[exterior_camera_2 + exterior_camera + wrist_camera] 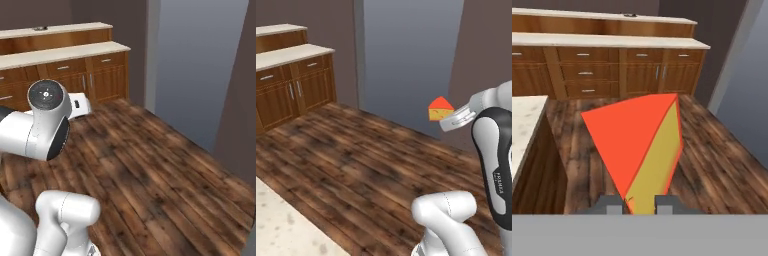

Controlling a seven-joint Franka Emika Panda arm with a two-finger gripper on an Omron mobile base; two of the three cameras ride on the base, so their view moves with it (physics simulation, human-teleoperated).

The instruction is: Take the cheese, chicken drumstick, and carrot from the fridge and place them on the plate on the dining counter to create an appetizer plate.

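Your gripper (634, 204) — jaws nearly closed — clamps the cheese (639, 145) wedge, red rind up, above the wooden floor (356, 165) — cabinets (612, 70) lie beyond.

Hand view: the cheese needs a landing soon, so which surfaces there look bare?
The speckled beige countertop at the left edge is bare. So is the wood-plank floor between it and the brown cabinets. A small dark item sits on the upper ledge.

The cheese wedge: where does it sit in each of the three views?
Left base view: cheese at right of centre, held at the gripper.
Right base view: I can't make it out.
Hand view: centre, between the fingertips.
Shared landmark: wooden cabinets on the far wall.
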